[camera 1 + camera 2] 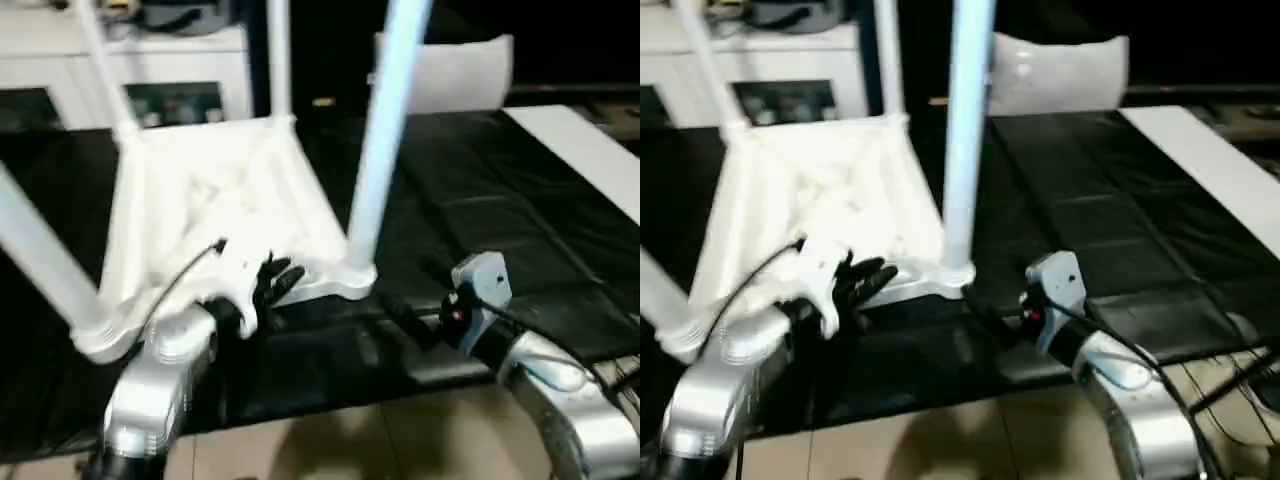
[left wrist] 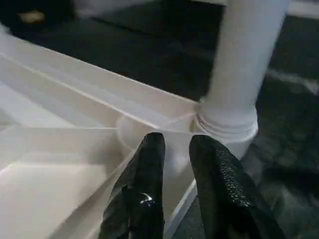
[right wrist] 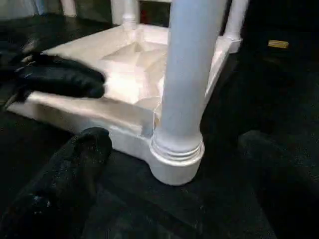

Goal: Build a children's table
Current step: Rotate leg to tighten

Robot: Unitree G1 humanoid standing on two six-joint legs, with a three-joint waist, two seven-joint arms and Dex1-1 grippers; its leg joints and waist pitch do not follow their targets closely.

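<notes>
**Upturned table top carries four legs in its corner sockets**

The children's table top (image 1: pixel 215 215) lies upside down on the black padded counter (image 1: pixel 520 220), ribbed underside facing up. It acts as the holder here: each of its four round corner sockets has a white tapered leg standing in it. Counted out, that is four legs. The near right leg (image 1: pixel 385 130) rises from the near right socket (image 3: pixel 175 162), where its ringed foot sits seated in the collar. The near left leg (image 1: pixel 45 260) leans out toward the robot's left from its socket. The far left leg (image 1: pixel 100 65) and the far right leg (image 1: pixel 278 55) stand at the two back corners. The shallow ribbed bays of the underside themselves hold nothing loose.

There are two grippers. The left gripper (image 1: pixel 275 282) sits at the top's near edge, just beside the near right socket. Its two black fingers (image 2: pixel 144 189) stand close together with a narrow gap between them, over the rim of the top; whether they pinch the rim or merely rest above it cannot be told. The right gripper (image 3: pixel 169 199) hangs low over the counter in front of the near right corner, its fingers (image 3: pixel 65 189) spread wide apart, with the socket and leg between them farther ahead, and touching nothing.

Behind the counter stand one grey-white cushion (image 1: pixel 455 70) and a white cabinet (image 1: pixel 150 65). A pale strip (image 1: pixel 590 150) runs along the counter's right side.
</notes>
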